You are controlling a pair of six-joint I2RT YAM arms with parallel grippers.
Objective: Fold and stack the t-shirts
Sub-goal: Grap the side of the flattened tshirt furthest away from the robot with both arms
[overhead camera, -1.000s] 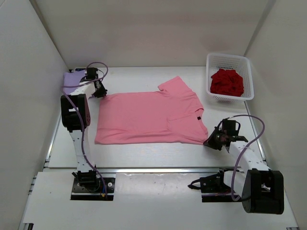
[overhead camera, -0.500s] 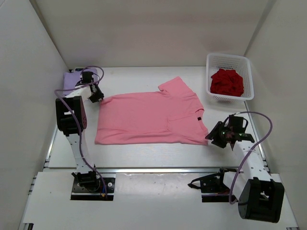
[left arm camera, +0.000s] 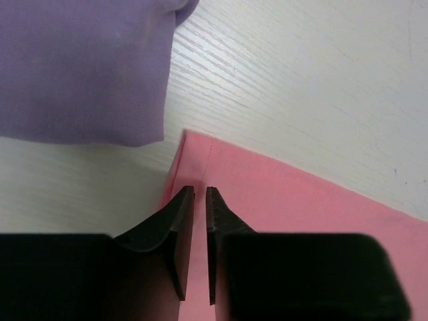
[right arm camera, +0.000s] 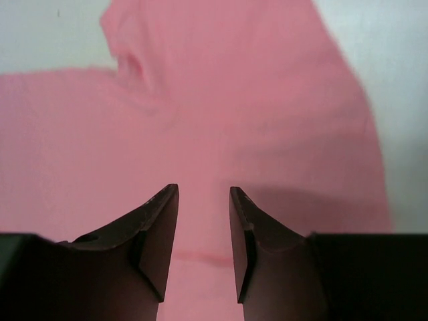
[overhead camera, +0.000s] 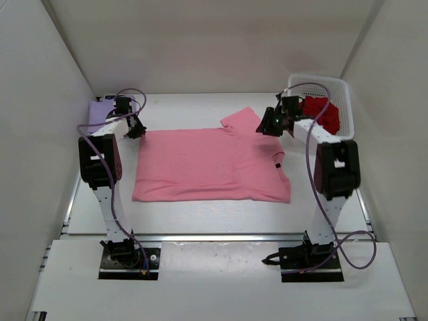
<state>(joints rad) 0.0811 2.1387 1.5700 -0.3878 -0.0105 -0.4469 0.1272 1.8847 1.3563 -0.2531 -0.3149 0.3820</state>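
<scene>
Pink t-shirt (overhead camera: 207, 164): lies flat in the middle of the table (overhead camera: 200, 217). Only one sleeve shows, pointing to the upper right of the top view.
Lavender t-shirt (overhead camera: 100, 110): folded, in the upper left corner of the top view. The left arm (overhead camera: 100, 160) covers a part of it. In the left wrist view the frame edges cut it off; it is near the pink corner but apart from it.
Dark red t-shirt (overhead camera: 328, 114): crumpled inside the white basket (overhead camera: 331, 83), upper right of the top view. The right arm (overhead camera: 336, 167) hides its left part.
Hard to make out: a small dark mark (overhead camera: 276, 165) near the right edge of the pink t-shirt, too small to read.
Count: three t-shirts, one basket, two arms, two hands.
Left hand (left arm camera: 200, 190): at the upper left corner of the pink t-shirt, over the hem. The fingers are almost pressed together, with only a thin slit between them. If they nip the cloth, I cannot tell.
Right hand (right arm camera: 202, 190): over the pink sleeve, fingers spread and holding nothing. If the tips touch the cloth, I cannot tell.
</scene>
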